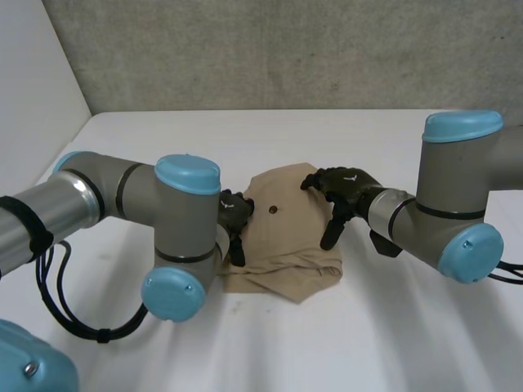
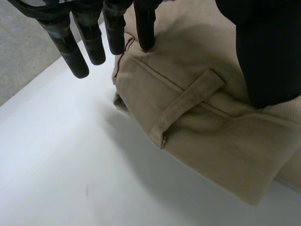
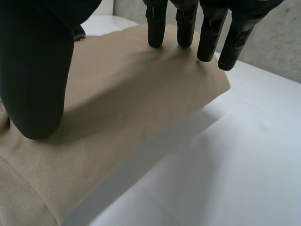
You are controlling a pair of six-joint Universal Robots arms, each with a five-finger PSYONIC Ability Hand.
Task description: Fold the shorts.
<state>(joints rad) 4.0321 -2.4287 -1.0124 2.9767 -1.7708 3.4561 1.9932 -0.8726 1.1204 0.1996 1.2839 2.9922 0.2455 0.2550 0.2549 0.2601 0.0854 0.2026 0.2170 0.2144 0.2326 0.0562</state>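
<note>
Plain tan shorts (image 1: 282, 237) with one small dark dot, sitting on a white surface (image 1: 392, 327); both hands are black.

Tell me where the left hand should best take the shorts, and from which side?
Probably the waistband edge by the belt loop, coming from the shorts' left side: the stacked cloth is thick there, and the fingertips of the left hand lie at it.
</note>
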